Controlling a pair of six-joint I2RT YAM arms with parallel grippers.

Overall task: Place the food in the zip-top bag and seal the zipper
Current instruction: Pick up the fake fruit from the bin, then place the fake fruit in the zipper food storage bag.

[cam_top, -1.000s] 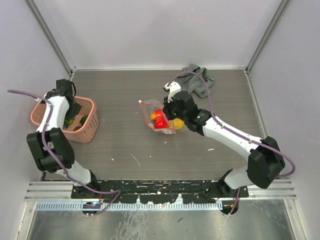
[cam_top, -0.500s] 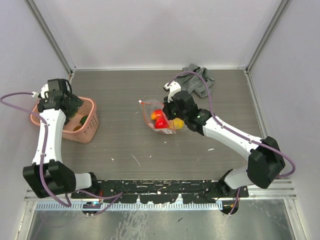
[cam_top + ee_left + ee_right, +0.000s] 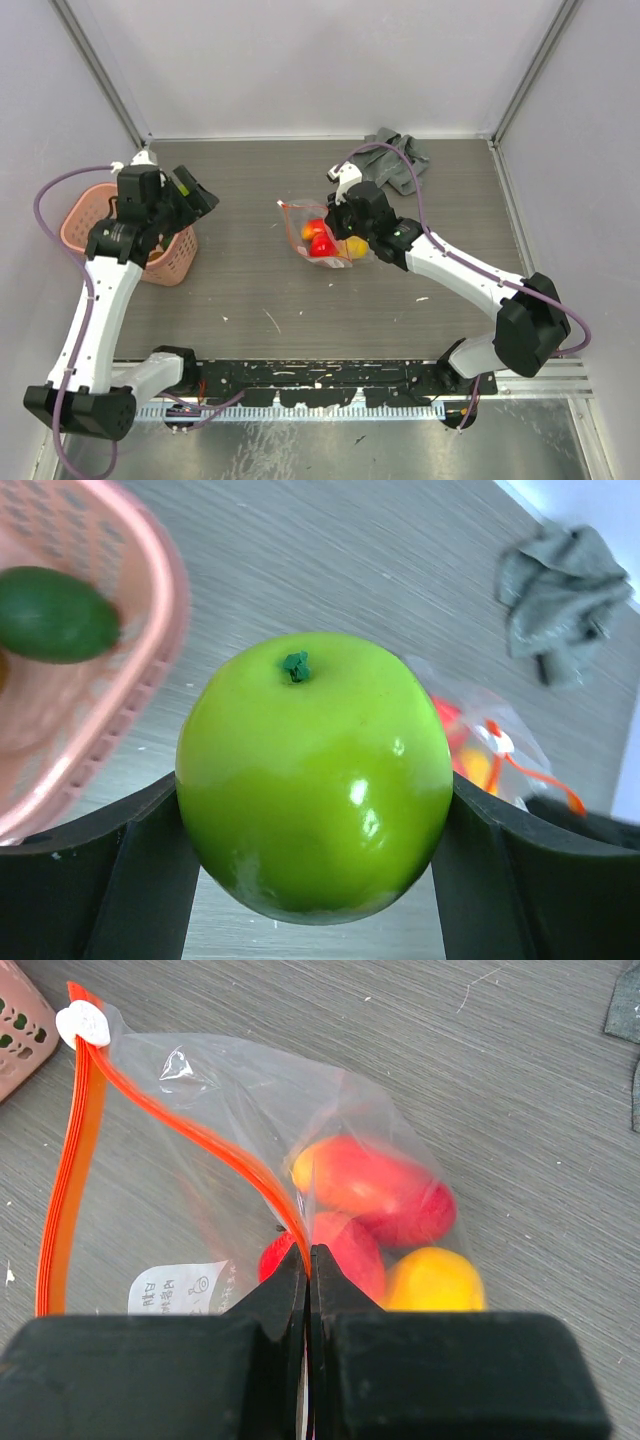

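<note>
Green apple (image 3: 313,780), glossy and stem-up, sits wedged between the two dark fingers of the left gripper (image 3: 315,885). The jaws are spread wide and press against the apple's sides. From above, this gripper (image 3: 192,196) hangs over the table (image 3: 260,285), just beside the right rim of the pink basket (image 3: 78,212). In the left wrist view the basket (image 3: 165,590) fills the upper left corner and holds a dark green fruit (image 3: 55,613).

The zip-top bag (image 3: 318,242) lies near the middle of the table, well apart from the basket. The right gripper (image 3: 342,226) is at its right side, jaws pressed fully together on the zipper (image 3: 200,1140), with only a thin line between them. It pinches one lip of the orange strip and holds it up off the table. The other lip lies flat along the bag's left edge, so the mouth gapes open. Both lips meet at the white slider tab (image 3: 83,1026) at the far corner.

Inside the bag (image 3: 190,1210), three pieces lie together at the closed end: a red-orange fruit (image 3: 370,1185), a red fruit (image 3: 345,1250) just below it, and a yellow fruit (image 3: 435,1280) touching both. A white label (image 3: 180,1285) shows on the plastic.

A crumpled grey cloth (image 3: 400,160) lies at the far edge of the table, beyond the right arm.
</note>
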